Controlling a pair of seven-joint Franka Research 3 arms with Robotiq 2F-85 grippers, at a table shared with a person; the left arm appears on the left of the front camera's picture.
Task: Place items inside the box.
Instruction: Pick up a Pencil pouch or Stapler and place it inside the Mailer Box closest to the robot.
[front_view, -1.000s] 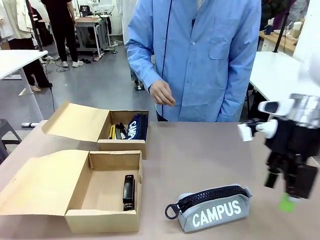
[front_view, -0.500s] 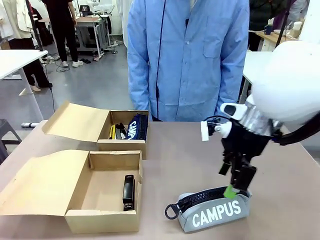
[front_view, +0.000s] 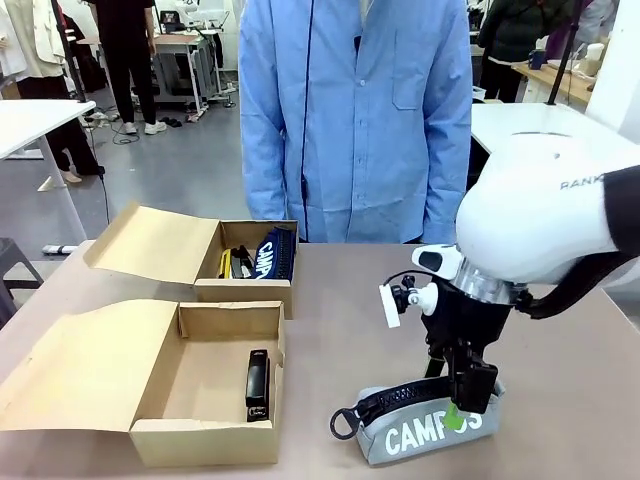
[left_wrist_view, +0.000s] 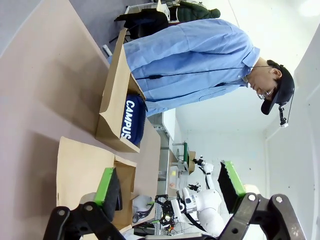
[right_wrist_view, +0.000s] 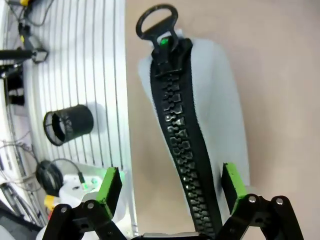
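A grey zip pouch (front_view: 425, 430) printed "CAMPUS" lies near the table's front edge, right of the near cardboard box (front_view: 165, 400). My right gripper (front_view: 459, 406) hangs low over the pouch's right half. In the right wrist view this gripper (right_wrist_view: 170, 186) is open, its green pads on either side of the grey pouch (right_wrist_view: 200, 125) and its black zipper. A black stapler (front_view: 258, 384) lies in the near box. The far box (front_view: 245, 290) holds a navy CAMPUS pouch (front_view: 271, 255) and a yellow-black item (front_view: 226, 263). My left gripper (left_wrist_view: 167, 184) is open with nothing between its fingers.
Both boxes have their lids folded out to the left. A person in a blue shirt (front_view: 355, 120) stands at the table's far edge, arms down. In the left wrist view the far box (left_wrist_view: 111, 117) shows with the navy pouch (left_wrist_view: 131, 120).
My right arm has swung in from the right and come down over the grey pouch. The person's hand has dropped away from the table.
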